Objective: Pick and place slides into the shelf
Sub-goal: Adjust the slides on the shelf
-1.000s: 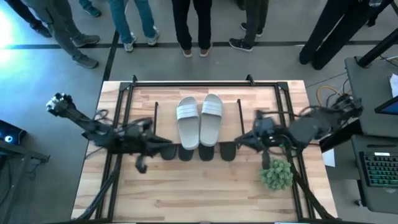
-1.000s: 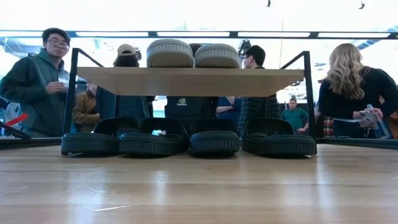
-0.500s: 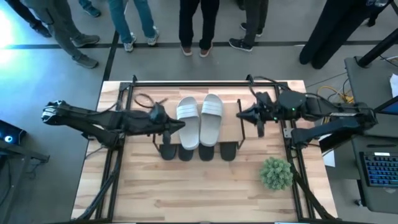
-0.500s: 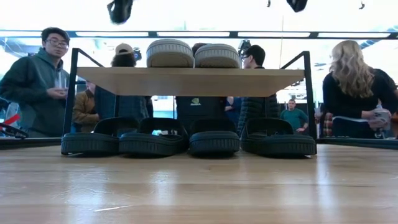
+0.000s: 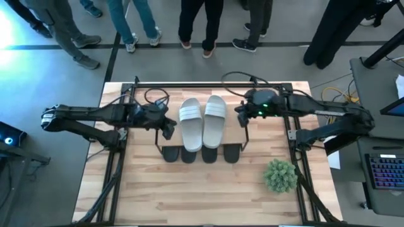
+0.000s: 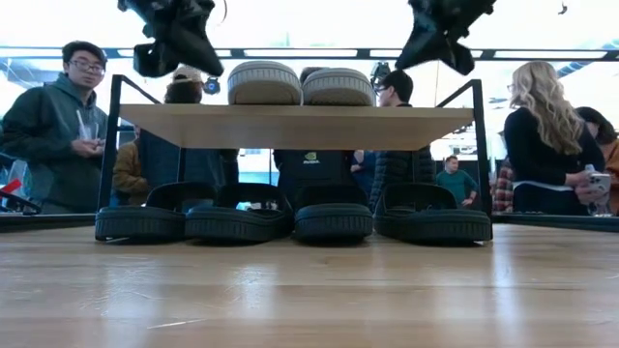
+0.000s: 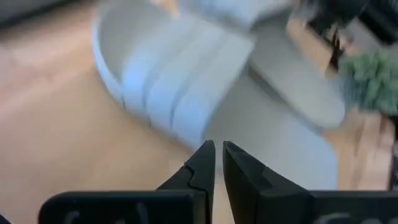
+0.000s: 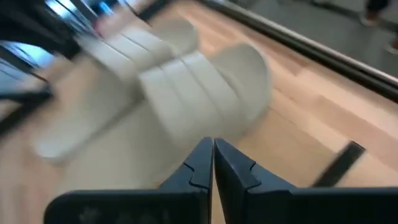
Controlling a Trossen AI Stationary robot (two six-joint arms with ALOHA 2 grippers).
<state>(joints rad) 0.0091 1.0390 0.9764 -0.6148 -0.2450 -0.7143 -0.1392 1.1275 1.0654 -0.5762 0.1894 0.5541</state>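
Two pale ribbed slides [image 5: 202, 123] lie side by side, soles down, on the shelf's light-wood top [image 6: 295, 126]. Four black slides [image 6: 290, 220] stand in a row on the table under that board; their ends stick out toward the near edge [image 5: 199, 154]. My left gripper [image 5: 167, 126] hangs shut above the board, just left of the left pale slide [image 7: 186, 87]. My right gripper [image 5: 243, 116] hangs shut just right of the right pale slide [image 8: 199, 93]. In the low view both grippers [image 6: 169, 39] [image 6: 440, 29] are above the board and touch nothing.
A small green plant [image 5: 280, 175] stands on the table's near right part. The shelf's black wire legs [image 6: 111, 155] [image 6: 479, 155] flank the black slides. A black frame rail [image 5: 192, 84] runs along the far edge. People stand beyond the far edge [image 6: 68, 126].
Both grippers have moved from beside the black slides' ends toward the far edge, and now hang over the shelf top on either side of the pale pair. In the low view they have come down into the picture from above. No slide has moved.
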